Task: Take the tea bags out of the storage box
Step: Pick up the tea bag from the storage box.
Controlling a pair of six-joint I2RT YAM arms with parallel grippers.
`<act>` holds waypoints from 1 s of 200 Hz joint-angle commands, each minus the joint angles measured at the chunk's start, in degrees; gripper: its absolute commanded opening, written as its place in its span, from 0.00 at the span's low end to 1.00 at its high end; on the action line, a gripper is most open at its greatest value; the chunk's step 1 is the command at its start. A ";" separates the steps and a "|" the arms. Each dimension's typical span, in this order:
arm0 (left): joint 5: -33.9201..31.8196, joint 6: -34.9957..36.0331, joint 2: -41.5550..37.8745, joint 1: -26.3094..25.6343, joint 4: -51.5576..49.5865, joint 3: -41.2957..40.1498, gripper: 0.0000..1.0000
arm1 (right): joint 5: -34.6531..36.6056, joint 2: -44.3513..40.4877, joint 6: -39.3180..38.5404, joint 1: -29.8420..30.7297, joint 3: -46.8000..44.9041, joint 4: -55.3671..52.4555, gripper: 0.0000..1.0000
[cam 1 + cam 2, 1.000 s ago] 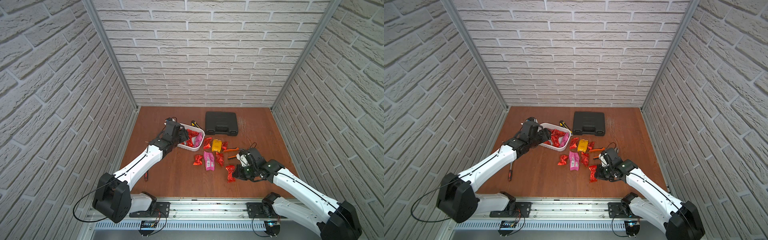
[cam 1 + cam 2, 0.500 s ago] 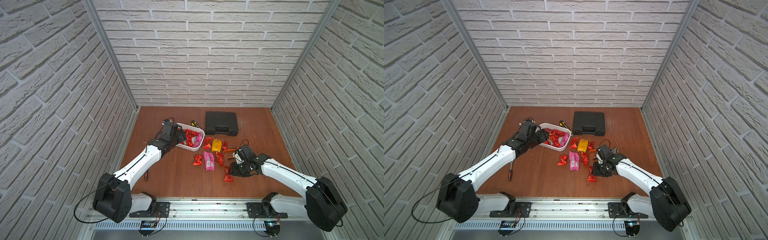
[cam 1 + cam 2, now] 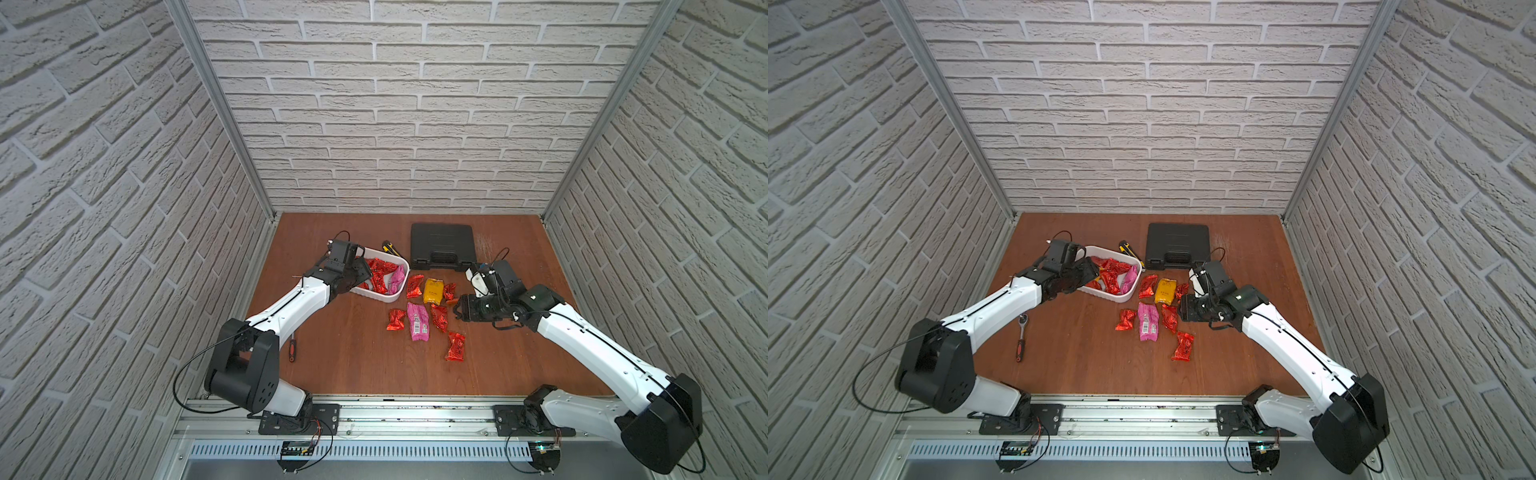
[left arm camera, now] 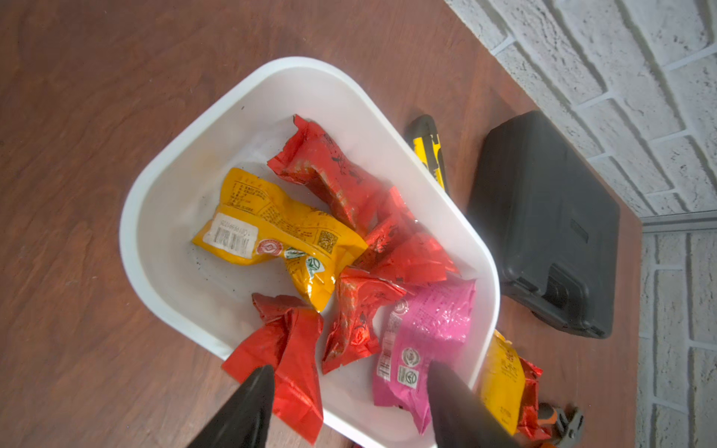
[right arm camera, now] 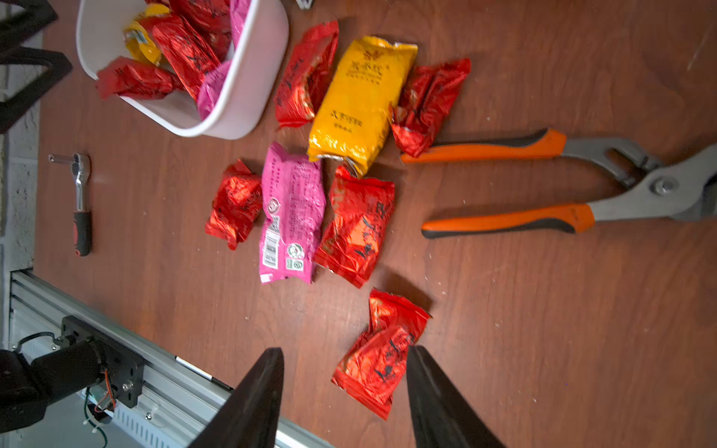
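Left end effector (image 4: pixel 349 368) wide over storage box (image 4: pixel 163 186), right end effector (image 5: pixel 343 351) wide, empty, near red tea bag (image 5: pixel 382 364) on surface (image 5: pixel 543 329)

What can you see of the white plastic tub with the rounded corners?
The white plastic tub is a smooth, open-topped rectangle with rounded corners, standing on the brown wooden table. It holds crinkly foil sachets: several red ones, a yellow sachet and a pink sachet. One red sachet hangs over its rim. The left gripper, fingers apart, hovers at that edge.
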 commanded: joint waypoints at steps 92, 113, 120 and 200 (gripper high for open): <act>0.25 3.29 -2.59 1.72 -14.84 3.86 0.64 | -4.04 9.96 -1.31 -0.18 4.94 8.13 0.55; 2.13 -5.60 -3.16 0.67 -10.44 1.31 0.64 | -4.50 10.96 -1.57 -0.17 5.61 8.49 0.54; 2.22 -7.40 -3.15 0.49 -9.17 1.01 0.63 | -4.61 11.16 -1.66 -0.18 5.78 8.52 0.54; 1.60 -15.50 2.05 0.25 -10.30 3.18 0.58 | -3.49 8.60 -2.10 -0.27 4.59 8.01 0.54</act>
